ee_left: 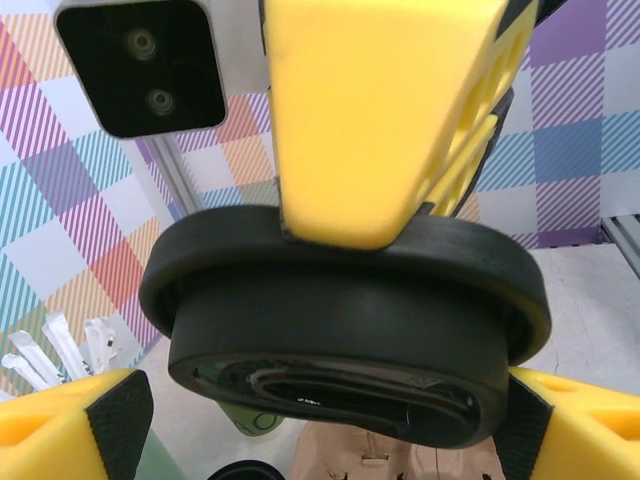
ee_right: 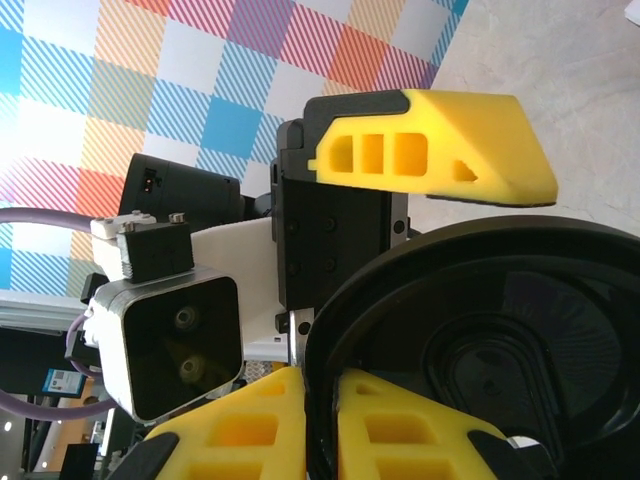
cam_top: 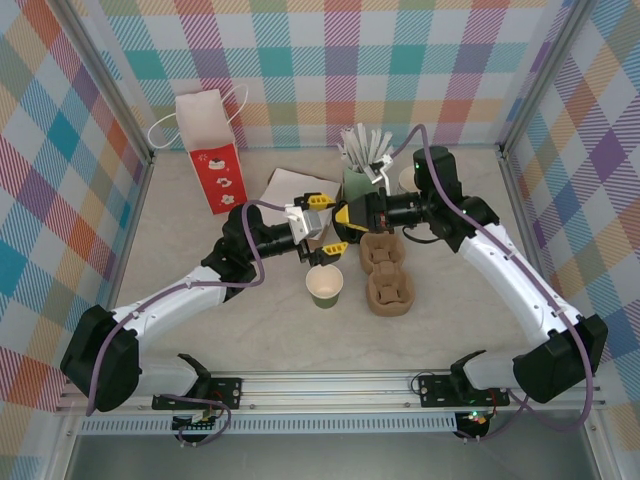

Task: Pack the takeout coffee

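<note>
The dark-green coffee cup (cam_top: 325,286) stands upright on the table with no lid on it, its cream inside showing. The round black lid (ee_left: 340,330) hangs on edge above it, between both grippers. My right gripper (ee_right: 330,400) is shut on the rim of the lid (ee_right: 520,340), one yellow finger on each face. In the top view the right gripper (cam_top: 350,215) comes in from the right. My left gripper (cam_top: 327,224) meets it from the left, its fingers (ee_left: 75,430) spread wide across the lid's diameter, with a small gap at one side.
A brown cardboard cup carrier (cam_top: 387,272) lies just right of the cup. Behind the grippers stand a mint cup of white sticks (cam_top: 360,165) and a white-topped brown box (cam_top: 290,185). A red and white gift bag (cam_top: 213,150) stands at the back left.
</note>
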`<state>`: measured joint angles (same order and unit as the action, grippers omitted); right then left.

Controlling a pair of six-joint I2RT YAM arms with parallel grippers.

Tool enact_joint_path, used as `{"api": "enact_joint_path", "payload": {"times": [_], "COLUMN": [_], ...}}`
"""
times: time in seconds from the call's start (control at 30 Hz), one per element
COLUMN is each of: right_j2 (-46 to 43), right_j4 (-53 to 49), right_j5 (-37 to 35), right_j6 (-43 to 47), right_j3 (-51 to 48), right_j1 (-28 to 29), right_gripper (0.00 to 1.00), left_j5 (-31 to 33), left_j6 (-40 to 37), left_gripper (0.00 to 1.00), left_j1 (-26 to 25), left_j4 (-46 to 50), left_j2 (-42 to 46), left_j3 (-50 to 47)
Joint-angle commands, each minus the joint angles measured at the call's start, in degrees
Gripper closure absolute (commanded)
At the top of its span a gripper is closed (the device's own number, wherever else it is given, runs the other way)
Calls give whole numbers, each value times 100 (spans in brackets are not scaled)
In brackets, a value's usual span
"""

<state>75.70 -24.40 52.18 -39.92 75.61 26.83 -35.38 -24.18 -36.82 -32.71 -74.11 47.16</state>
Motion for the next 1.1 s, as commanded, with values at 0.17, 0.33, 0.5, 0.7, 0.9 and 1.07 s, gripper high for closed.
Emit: {"api": "enact_joint_path", "payload": {"times": [0.17,0.33,0.5,0.7,0.9,1.07], "right_j2": [120,215,270,252,305,313], "right_j4": [164,199,78,-351,-869,-1166], "right_j5": [228,270,188,-98,-440,-750], "right_j6": [-125,-153,-109,151,445,643], "right_j3": [-99,-64,-48,54,173,251], "right_j1": [142,202,225,226,235,275], "right_gripper": [86,86,85,79,70,58], "left_j5": [-188,-216,-194,-85,-48,-2], "left_j6": [-234,-298,-419,-676,-785,-876], "left_gripper": [14,19,24,24,25,26], "left_j1": [-87,-89,-89,-88,-87,-86], "left_j4": [31,153,361,826,1108,1282], "left_j2": [124,204,326,401,410,388], "left_j3": [195,216,221,246,303,346]}}
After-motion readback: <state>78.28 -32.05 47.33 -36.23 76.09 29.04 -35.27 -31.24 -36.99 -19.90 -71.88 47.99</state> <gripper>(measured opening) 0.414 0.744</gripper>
